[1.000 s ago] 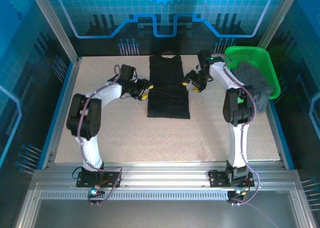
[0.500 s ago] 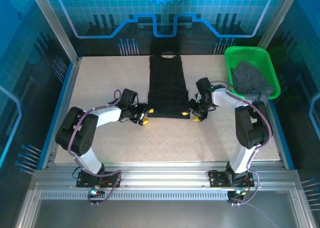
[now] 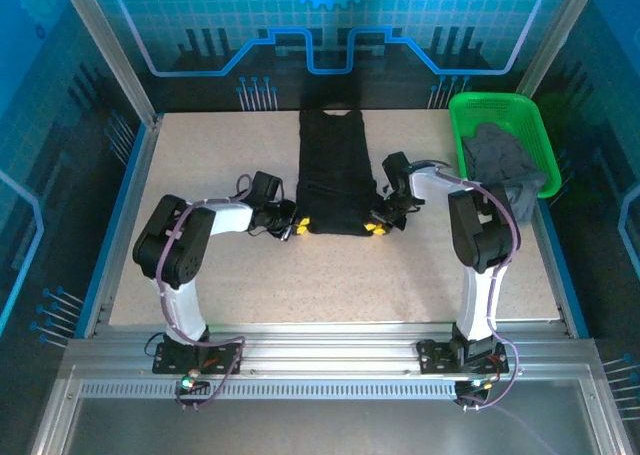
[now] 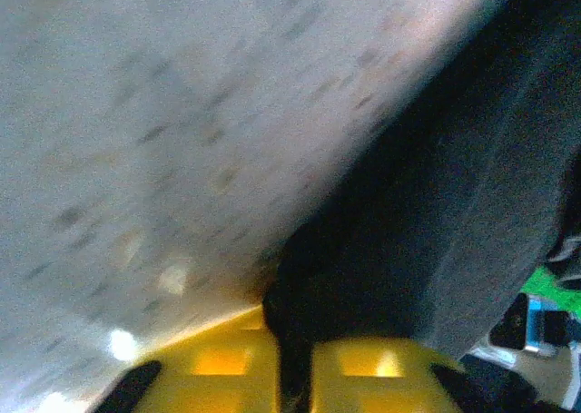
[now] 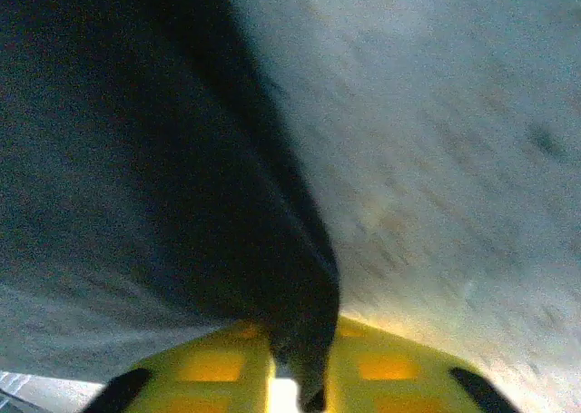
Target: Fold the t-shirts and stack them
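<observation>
The black t-shirt [image 3: 337, 172] lies as a long folded strip in the middle of the table, running from the back edge toward me. My left gripper [image 3: 296, 227] is at its near left corner, shut on the black cloth [image 4: 381, 250], which is pinched between the yellow fingers [image 4: 218, 368]. My right gripper [image 3: 377, 227] is at the near right corner, shut on the cloth [image 5: 182, 204] the same way, with the hem caught between its yellow fingers [image 5: 381, 368]. The grey t-shirt [image 3: 505, 160] lies crumpled in the green basket.
The green mesh basket [image 3: 497, 105] stands at the back right corner of the table. Speckled beige tabletop [image 3: 300, 280] spreads in front of the shirt and to both sides. Aluminium frame posts and blue walls enclose the table.
Both grippers came down from the shirt's middle to its near hem, then closed in on the two near corners and took hold. The shirt's near edge is still where it was.
</observation>
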Robot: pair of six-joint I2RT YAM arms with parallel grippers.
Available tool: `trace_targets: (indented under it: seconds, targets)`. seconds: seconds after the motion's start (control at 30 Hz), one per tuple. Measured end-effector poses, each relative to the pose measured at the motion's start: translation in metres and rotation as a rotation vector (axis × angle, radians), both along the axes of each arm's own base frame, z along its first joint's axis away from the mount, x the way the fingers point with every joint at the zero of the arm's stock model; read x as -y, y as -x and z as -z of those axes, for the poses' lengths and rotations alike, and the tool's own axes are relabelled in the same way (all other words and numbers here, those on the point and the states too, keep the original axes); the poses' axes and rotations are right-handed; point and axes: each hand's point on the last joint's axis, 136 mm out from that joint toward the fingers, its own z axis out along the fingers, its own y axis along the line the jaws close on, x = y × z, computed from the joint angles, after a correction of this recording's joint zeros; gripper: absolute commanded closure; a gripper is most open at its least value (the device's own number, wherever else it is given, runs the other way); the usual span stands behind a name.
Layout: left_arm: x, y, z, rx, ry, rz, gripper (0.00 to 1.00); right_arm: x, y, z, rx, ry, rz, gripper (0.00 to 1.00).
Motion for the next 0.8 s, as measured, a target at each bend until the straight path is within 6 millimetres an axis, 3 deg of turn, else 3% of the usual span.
trace_targets:
  seconds: [0.1,0.2,0.37,0.43,0.5,0.6,0.8]
  targets:
    - [-0.002,-0.022,-0.014,0.067,-0.006,-0.011,1.00,-0.004,-0.024,-0.015,0.068,-0.005,0.003,1.00]
    - [-0.006,-0.044,-0.040,0.135,-0.001,-0.032,1.00,-0.009,-0.051,-0.045,0.159,-0.021,0.007,1.00]
    - [-0.015,-0.067,-0.118,0.308,0.032,-0.058,1.00,-0.008,-0.086,-0.114,0.313,-0.063,0.029,1.00]
    - [-0.015,-0.066,-0.146,0.369,0.051,-0.059,1.00,-0.006,-0.090,-0.138,0.362,-0.081,0.036,1.00]
    - [-0.016,-0.060,-0.162,0.405,0.065,-0.057,1.00,-0.007,-0.085,-0.151,0.382,-0.099,0.033,1.00]
    - [-0.017,-0.036,-0.154,0.388,0.070,-0.042,1.00,-0.006,-0.061,-0.142,0.348,-0.111,0.028,1.00]
    - [-0.009,0.058,-0.053,0.117,0.027,0.060,1.00,-0.001,0.032,-0.062,0.102,-0.067,0.004,1.00]
